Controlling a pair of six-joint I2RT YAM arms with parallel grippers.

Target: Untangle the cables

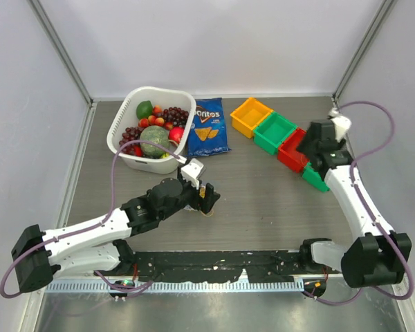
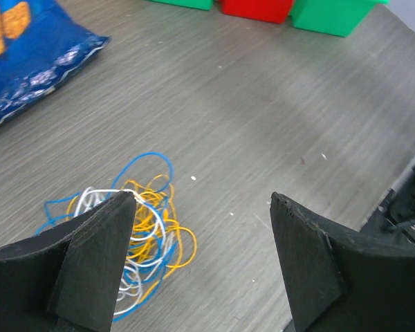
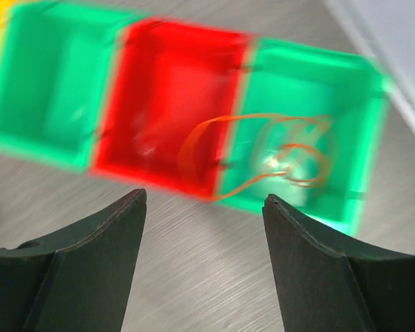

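Hanging open and empty above the red bin [image 3: 173,111], the right gripper [image 3: 204,199] seemed to be dropping an orange cable [image 3: 277,155], blurred over the green bin [image 3: 311,90] beside it. Other cables [image 2: 149,221] lay tangled well away from the red bin, under the open left gripper [image 2: 202,197], which next needed one strand pinched

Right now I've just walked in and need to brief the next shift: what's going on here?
The left hand hangs open above the tangled cables, a blue, orange and white bundle on the table, gripping nothing. The right hand is open over the red bin and a green bin, where one orange cable shows, blurred; whether it has landed I cannot tell.
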